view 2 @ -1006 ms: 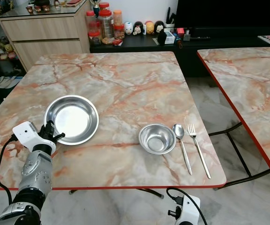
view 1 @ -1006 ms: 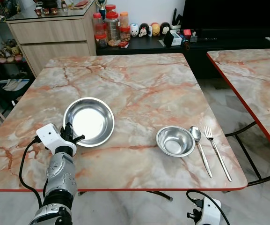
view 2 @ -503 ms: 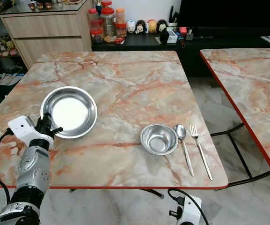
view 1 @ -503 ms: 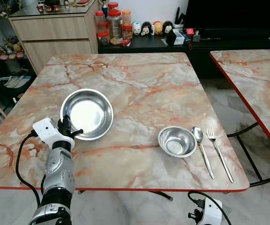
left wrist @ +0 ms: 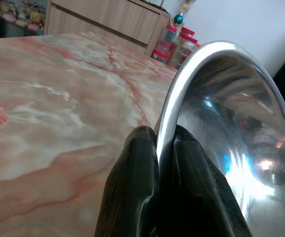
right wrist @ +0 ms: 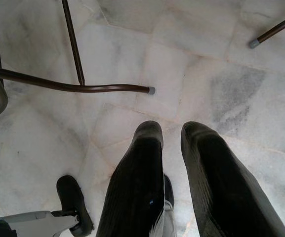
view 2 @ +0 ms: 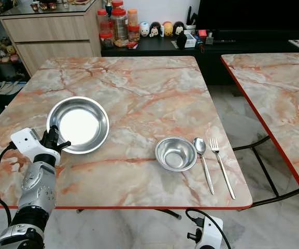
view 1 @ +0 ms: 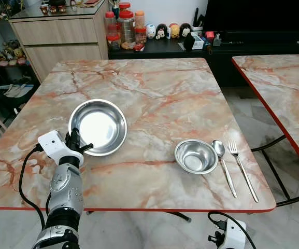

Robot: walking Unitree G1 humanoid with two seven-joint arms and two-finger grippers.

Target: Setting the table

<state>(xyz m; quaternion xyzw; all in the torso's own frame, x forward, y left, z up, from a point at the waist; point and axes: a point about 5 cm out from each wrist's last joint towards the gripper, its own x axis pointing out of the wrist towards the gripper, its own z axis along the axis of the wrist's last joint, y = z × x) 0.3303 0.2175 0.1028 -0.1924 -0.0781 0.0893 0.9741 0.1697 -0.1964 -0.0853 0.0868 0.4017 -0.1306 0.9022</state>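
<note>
1. The wide, shallow, round stainless-steel plate (view 1: 98, 127) is seen held up above the pink-and-cream marble-patterned table (view 1: 165, 93), left of frame centre. Its near-left rim is pinched between the two black fingers (left wrist: 132, 197) of the left end effector (view 1: 75, 143); in the left wrist view one finger is seen outside the rim and one inside.
2. The right end effector (right wrist: 172, 163) is seen hanging below table height, pointed at the pale marble floor (right wrist: 221, 74). Its fingers stand slightly apart with nothing between them.
3. Progress: a place setting is judged to be partly laid at lower right of the frame. A small round steel bowl (view 1: 195, 156) is set there, with a steel spoon (view 1: 223, 162) just beside it and a steel fork (view 1: 241, 167) further right, both roughly parallel.
4. Remaining, as judged: the plate is well apart from this group and has probably yet to be brought to it.
5. Room: bare table is seen between plate and bowl, so a slide or carry rightward looks unobstructed.
6. Edges: the bowl and cutlery lie near the front edge; the fork is close to the right corner. A second table (view 1: 284, 88) stands at the right across a gap.
7. The back edge faces a wooden cabinet (view 1: 56, 36) and red-lidded jars (view 1: 126, 28).
</note>
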